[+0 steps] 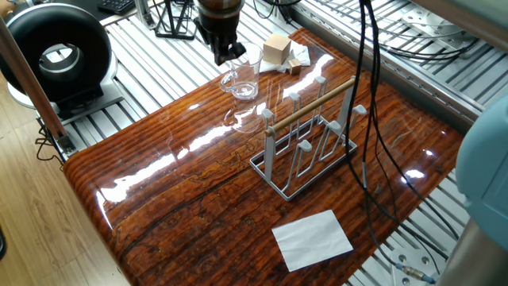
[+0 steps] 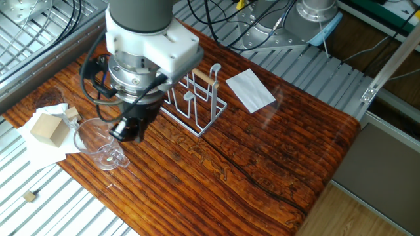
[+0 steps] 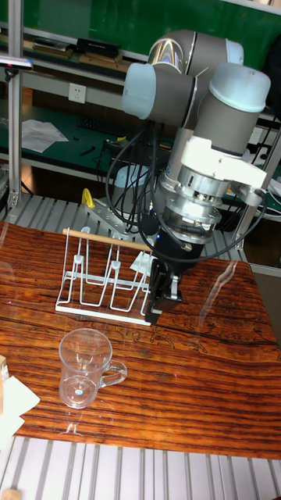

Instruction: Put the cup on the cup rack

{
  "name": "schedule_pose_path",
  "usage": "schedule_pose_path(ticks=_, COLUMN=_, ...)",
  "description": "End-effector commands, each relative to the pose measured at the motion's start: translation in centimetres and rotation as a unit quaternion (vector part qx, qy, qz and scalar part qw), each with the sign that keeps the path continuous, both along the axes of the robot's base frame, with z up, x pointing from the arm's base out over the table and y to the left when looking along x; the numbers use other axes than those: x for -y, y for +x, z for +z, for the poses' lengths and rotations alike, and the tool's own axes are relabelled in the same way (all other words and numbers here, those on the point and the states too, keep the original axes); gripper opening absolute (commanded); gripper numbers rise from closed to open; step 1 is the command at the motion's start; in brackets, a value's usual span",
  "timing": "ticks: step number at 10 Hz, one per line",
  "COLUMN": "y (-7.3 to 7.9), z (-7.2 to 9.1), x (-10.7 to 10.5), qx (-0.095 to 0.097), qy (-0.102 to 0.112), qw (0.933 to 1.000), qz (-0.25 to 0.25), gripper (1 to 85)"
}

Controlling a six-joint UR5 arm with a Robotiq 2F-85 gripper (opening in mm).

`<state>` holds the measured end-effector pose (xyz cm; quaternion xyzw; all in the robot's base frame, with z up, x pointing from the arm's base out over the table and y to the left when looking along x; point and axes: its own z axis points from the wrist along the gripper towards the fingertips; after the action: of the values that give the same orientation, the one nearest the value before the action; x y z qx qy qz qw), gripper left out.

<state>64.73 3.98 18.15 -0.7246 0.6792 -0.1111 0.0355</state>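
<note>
Black two-finger gripper [image 3: 164, 301] hanging over the wooden table [image 2: 262, 157], near the glass cup [image 3: 81, 367], empty; jaw gap hard to judge in any view (cannot tell if parted). Cup upright on the table, handle clear in the tall view. Wire cup rack [image 3: 105, 277] beside it. All three fixed views show the wooden block [image 1: 277, 49] and white paper [image 1: 312, 238].

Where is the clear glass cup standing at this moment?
In the tall fixed view, the clear glass cup stands upright on the wooden table, in front of the pale wire cup rack and below-left of the gripper.
</note>
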Motion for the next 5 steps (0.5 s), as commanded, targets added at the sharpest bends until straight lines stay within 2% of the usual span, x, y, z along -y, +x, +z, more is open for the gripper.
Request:
schedule_pose_path(ticks=1, y=1.32, z=1.09, x=0.51, qx=0.018, qy=0.000, qw=0.9997, qz=-0.014, gripper=1.0)
schedule_pose_path(ticks=4, y=1.30, z=1.14, x=0.32, qx=0.017, qy=0.002, qw=0.9998, qz=-0.014, gripper=1.0)
schedule_pose_path(ticks=5, y=0.97, z=1.12, x=0.55, qx=0.010, qy=-0.001, qw=0.9999, qz=-0.012, gripper=1.0)
